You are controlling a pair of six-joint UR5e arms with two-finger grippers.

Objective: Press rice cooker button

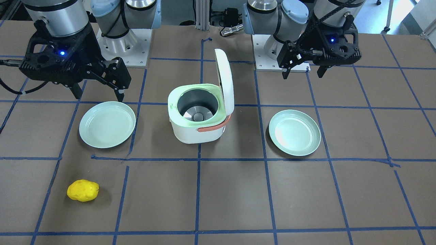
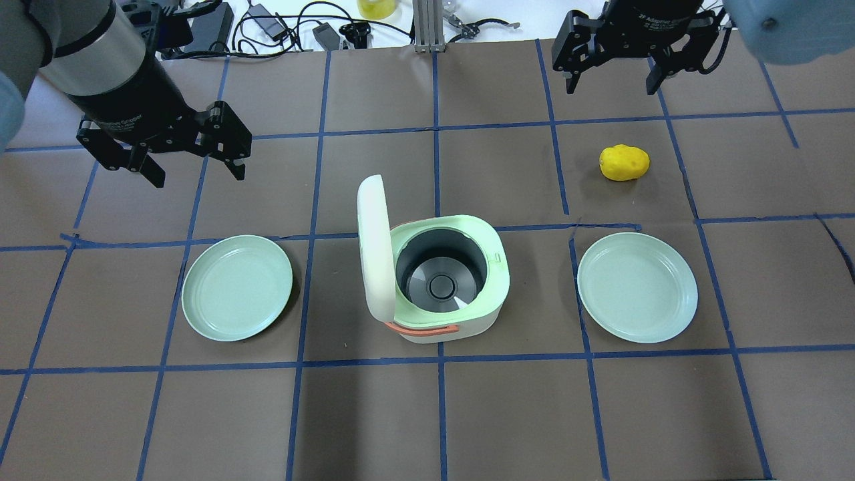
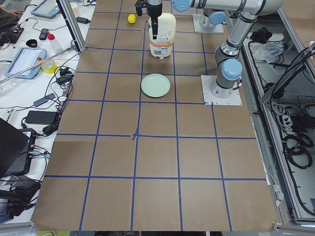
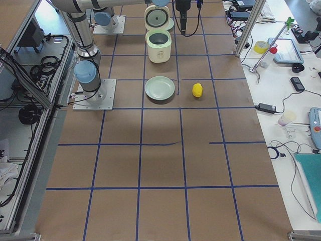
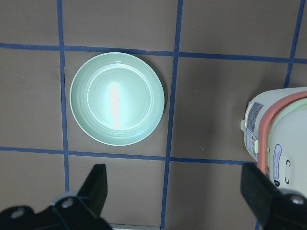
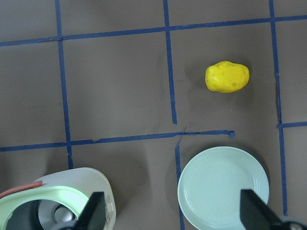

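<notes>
My left gripper (image 2: pixel 199 170) wide open, empty, upper left, my right gripper (image 2: pixel 611 83) likewise upper right, white green-rimmed rice cooker (image 2: pixel 441 284) at centre, white lid (image 2: pixel 374 247) upright, mint-green round plate (image 2: pixel 237 287) left, matching plate (image 2: pixel 636 287) right, lumpy yellow potato (image 2: pixel 624 162) below my right gripper.

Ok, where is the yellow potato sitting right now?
In the overhead view the yellow potato lies on the robot's right side, just beyond the right plate, apart from it and from the open rice cooker.
</notes>
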